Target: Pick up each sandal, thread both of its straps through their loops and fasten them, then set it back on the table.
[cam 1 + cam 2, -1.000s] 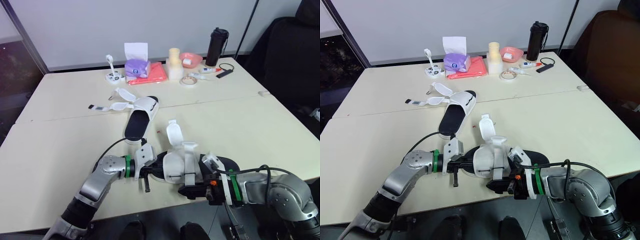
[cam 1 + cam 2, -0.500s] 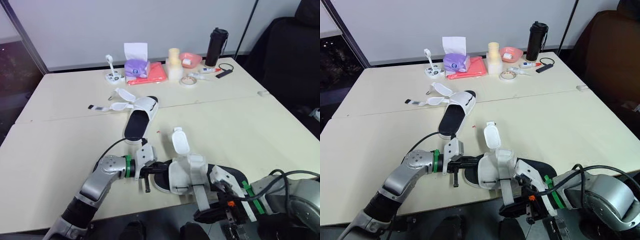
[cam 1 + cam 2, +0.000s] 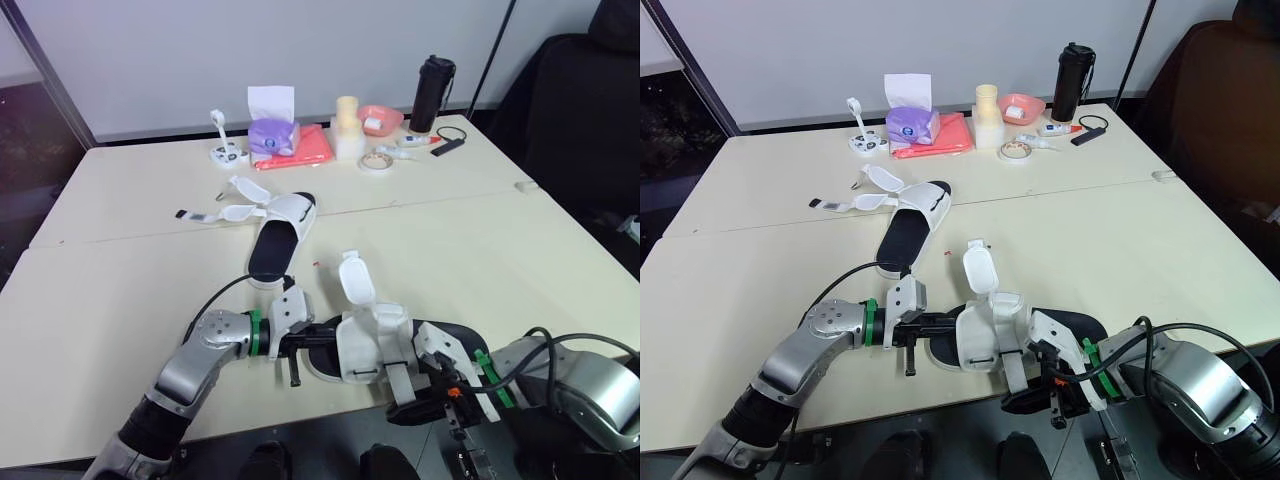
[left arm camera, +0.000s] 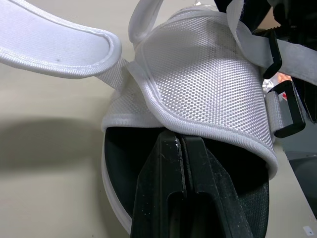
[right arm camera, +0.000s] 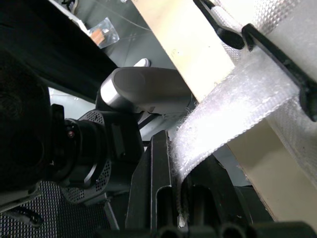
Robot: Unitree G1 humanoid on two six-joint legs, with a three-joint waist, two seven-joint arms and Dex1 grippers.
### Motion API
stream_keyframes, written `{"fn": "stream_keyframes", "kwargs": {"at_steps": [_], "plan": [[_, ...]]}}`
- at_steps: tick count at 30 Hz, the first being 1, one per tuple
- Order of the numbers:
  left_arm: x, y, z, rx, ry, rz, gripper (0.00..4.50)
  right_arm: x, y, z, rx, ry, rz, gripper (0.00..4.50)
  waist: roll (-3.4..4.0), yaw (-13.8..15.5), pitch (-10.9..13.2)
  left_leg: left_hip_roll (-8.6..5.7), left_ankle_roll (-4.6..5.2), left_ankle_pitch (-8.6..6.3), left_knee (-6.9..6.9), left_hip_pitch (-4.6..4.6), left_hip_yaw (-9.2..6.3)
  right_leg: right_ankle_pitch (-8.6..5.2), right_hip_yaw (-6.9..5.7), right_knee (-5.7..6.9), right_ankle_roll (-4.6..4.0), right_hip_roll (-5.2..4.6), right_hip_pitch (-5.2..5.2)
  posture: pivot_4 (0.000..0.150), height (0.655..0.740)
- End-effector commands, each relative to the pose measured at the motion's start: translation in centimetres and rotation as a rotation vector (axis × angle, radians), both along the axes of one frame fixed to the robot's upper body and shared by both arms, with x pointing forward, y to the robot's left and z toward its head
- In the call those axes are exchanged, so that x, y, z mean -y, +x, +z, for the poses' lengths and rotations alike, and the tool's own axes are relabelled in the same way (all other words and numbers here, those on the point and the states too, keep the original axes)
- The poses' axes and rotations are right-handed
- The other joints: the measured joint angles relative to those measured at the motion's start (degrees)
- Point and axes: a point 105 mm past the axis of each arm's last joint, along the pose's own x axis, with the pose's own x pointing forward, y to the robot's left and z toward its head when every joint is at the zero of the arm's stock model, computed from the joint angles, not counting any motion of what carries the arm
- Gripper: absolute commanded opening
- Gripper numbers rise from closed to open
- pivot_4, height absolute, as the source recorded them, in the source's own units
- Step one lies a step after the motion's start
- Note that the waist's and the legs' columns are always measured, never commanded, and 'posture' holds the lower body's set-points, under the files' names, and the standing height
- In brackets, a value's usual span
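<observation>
A white-strapped sandal with a black sole (image 3: pixel 375 340) lies near the table's front edge. My left gripper (image 3: pixel 316 343) is shut on nothing at the toe end of its sole (image 4: pixel 124 198). One strap (image 3: pixel 401 382) runs through a black loop (image 4: pixel 290 111) and hangs over the table edge, where my right gripper (image 3: pixel 402 409) is shut on its fuzzy end (image 5: pixel 208 134). The other strap (image 3: pixel 353 279) stands up loose. A second sandal (image 3: pixel 281 236) lies farther back with both straps (image 3: pixel 232 203) spread open.
Along the far edge stand a purple tissue box (image 3: pixel 272 133), a red cloth (image 3: pixel 307 150), a cream container (image 3: pixel 348 126), a pink bowl (image 3: pixel 381 118), a tape roll (image 3: pixel 377 161) and a black tumbler (image 3: pixel 433 92). A dark chair (image 3: pixel 585 110) is at the right.
My right gripper drew the strap out past the table's front edge, then came back up a little toward the sandal. The sandal shifted slightly. The left gripper stayed shut.
</observation>
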Motion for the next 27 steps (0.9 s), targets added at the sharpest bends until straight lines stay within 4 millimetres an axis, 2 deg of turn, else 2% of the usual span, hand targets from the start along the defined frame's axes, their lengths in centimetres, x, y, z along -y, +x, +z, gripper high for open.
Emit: {"fn": "stream_keyframes", "kwargs": {"at_steps": [1, 7, 16, 21, 27], "plan": [[0.4, -0.9, 0.6, 0.033, -0.004, -0.059, 0.00, -0.1, -0.7, 0.6, 0.008, 0.014, 0.047, 0.06, 0.00, 0.1, 0.0, 0.00, 0.00, 0.00, -0.01, 0.00, 0.00, 0.00, 0.00, 0.00, 0.00, 0.00, 0.00, 0.150, 0.7400], [0.3, -1.4, 1.1, 0.023, -0.010, -0.083, 0.00, 0.0, 1.1, 0.3, 0.051, 0.005, 0.004, 0.06, 0.00, 0.0, 0.0, 0.00, 0.00, 0.00, 0.00, 0.00, 0.00, 0.00, 0.00, 0.00, 0.00, 0.00, 0.00, 0.150, 0.7400], [0.1, -0.9, 1.6, 0.031, -0.014, -0.076, 0.00, -0.3, 4.9, 0.0, 0.121, 0.003, -0.056, 0.06, -0.03, -0.2, 0.0, 0.00, 0.00, 0.00, 0.03, 0.03, 0.01, 0.00, 0.01, 0.01, -0.01, 0.00, 0.02, 0.150, 0.7400], [-0.1, -0.3, 1.2, 0.040, -0.006, -0.047, 0.00, -0.9, 4.5, 0.3, 0.100, 0.021, -0.024, 0.06, -0.03, -0.1, 0.0, 0.00, 0.00, 0.00, 0.03, 0.03, 0.00, 0.01, 0.01, 0.02, -0.01, 0.00, 0.02, 0.150, 0.7400], [0.1, 0.4, -0.8, 0.077, 0.062, -0.026, 0.00, -1.3, 3.0, 0.8, 0.081, 0.038, -0.003, 0.06, -0.02, 0.0, 0.0, 0.00, 0.00, 0.00, -0.01, 0.03, 0.00, 0.01, 0.01, 0.02, -0.01, 0.00, 0.00, 0.150, 0.7400]]}}
